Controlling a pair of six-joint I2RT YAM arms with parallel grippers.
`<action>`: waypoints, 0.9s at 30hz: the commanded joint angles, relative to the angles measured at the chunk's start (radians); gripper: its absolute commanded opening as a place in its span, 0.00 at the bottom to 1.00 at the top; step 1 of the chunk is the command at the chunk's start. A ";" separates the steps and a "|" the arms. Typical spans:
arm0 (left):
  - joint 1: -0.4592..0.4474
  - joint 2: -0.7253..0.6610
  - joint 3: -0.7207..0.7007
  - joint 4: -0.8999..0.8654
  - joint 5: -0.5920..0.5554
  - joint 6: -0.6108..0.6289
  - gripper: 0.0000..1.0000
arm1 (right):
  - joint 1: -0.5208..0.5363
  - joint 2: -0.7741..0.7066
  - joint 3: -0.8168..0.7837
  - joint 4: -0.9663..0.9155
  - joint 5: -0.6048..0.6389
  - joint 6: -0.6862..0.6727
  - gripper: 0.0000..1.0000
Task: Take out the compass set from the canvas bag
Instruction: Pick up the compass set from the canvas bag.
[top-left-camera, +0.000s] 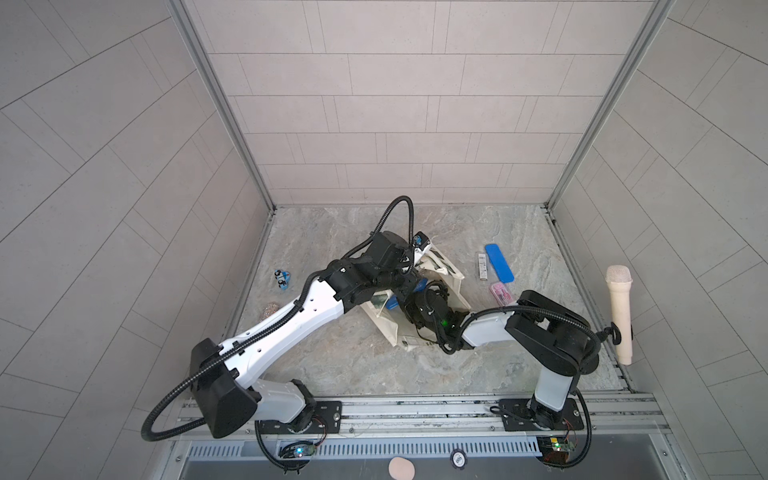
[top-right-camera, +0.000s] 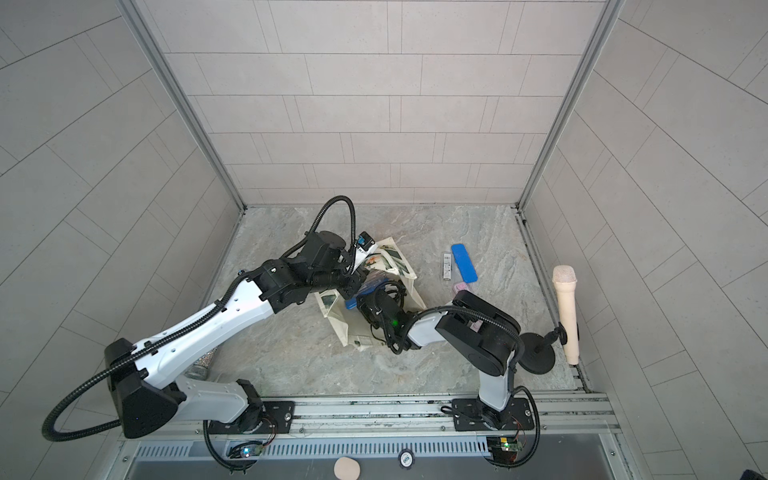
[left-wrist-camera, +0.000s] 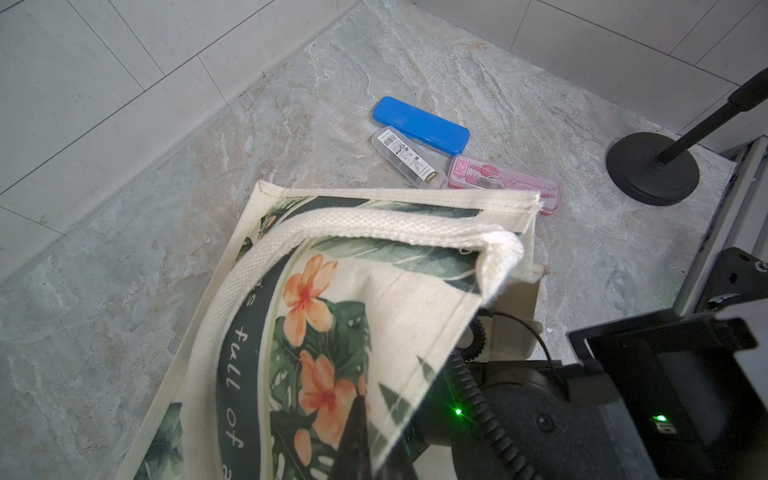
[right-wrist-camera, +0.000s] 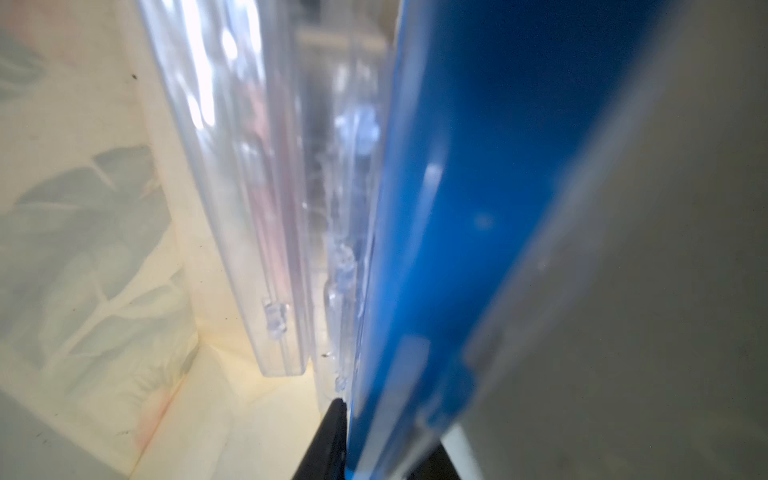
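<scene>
Clamping blue case (right-wrist-camera: 478, 208), right gripper (right-wrist-camera: 382, 453), inside bag (right-wrist-camera: 83, 249)

Canvas bag (left-wrist-camera: 395, 291): a cream cloth tote with a loop handle and a green-leaf, orange-flower print. It is shown standing open on the counter, its upper wall pinched by the left fingers (left-wrist-camera: 353, 436). Compass set (right-wrist-camera: 478, 208): a blue-backed clear case, seen edgewise inside the bag, clasped between the right fingers (right-wrist-camera: 328, 432).

Cream canvas bag (left-wrist-camera: 415, 299), green leafy print, blue case (right-wrist-camera: 478, 208)
</scene>
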 joint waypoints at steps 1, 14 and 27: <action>-0.005 -0.018 0.010 -0.009 -0.023 0.012 0.00 | 0.007 -0.048 -0.027 0.013 0.018 0.021 0.26; -0.003 0.002 0.040 -0.082 -0.176 0.004 0.00 | 0.025 -0.393 0.000 -0.356 -0.155 -0.169 0.25; 0.000 -0.025 0.040 -0.125 -0.286 -0.007 0.00 | -0.115 -0.931 0.043 -1.019 -0.253 -0.555 0.25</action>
